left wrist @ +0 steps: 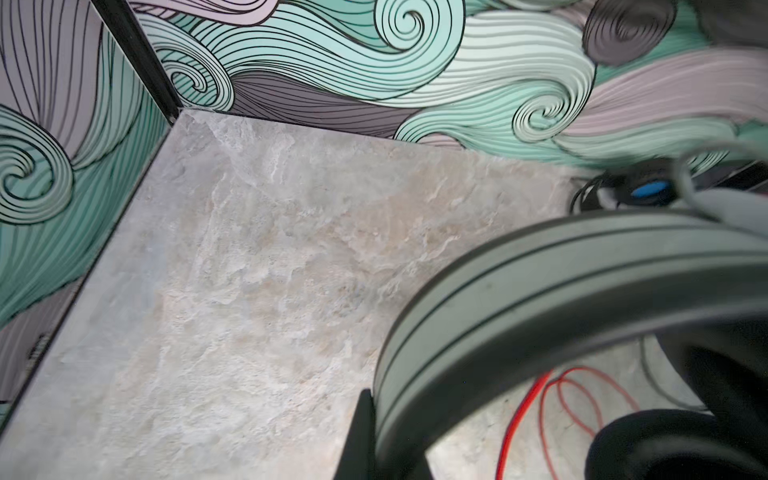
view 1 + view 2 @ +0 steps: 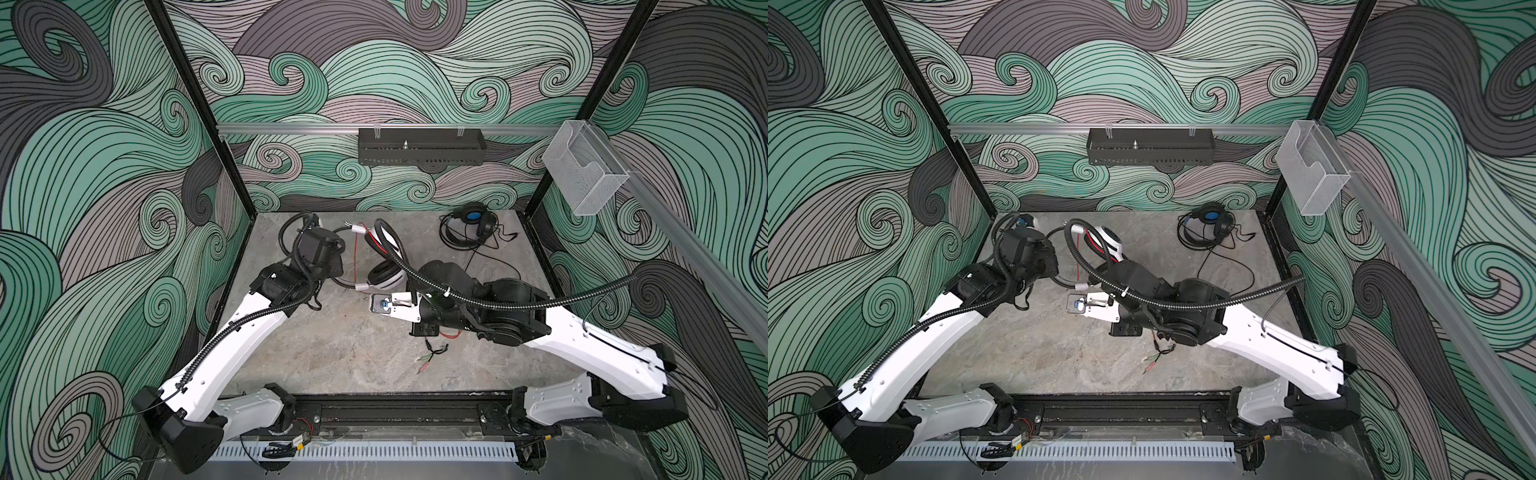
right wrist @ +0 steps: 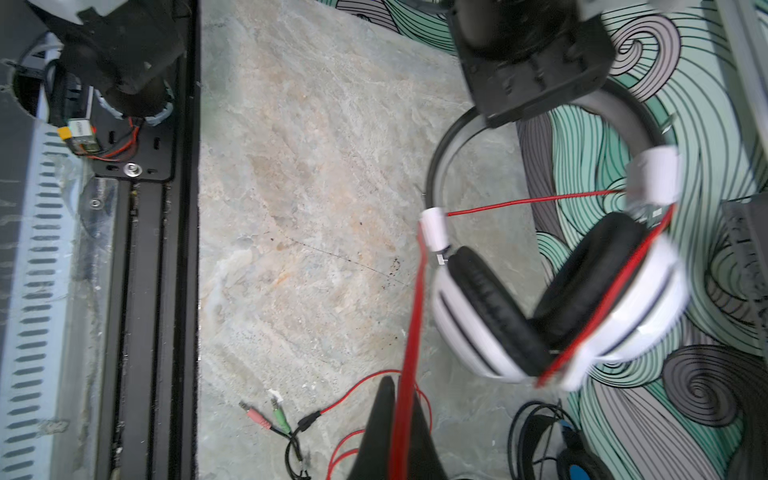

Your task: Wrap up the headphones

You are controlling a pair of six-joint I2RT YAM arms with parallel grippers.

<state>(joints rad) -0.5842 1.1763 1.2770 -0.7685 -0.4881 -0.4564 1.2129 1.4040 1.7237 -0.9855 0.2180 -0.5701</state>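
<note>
Headband [image 3: 633, 120] of white headphones [image 3: 656, 307] sits clamped in left tool [image 3: 540, 99] — right tool [image 3: 401, 415] pinches red cord [image 3: 415, 316].

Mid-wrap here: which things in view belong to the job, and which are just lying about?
Job: white headphones, headband clamped in the left gripper; red cord, pinched in the right gripper.
Lying about: black headphones at the back of the table; black basket hanging at the back; clear box hanging at the right.
</note>
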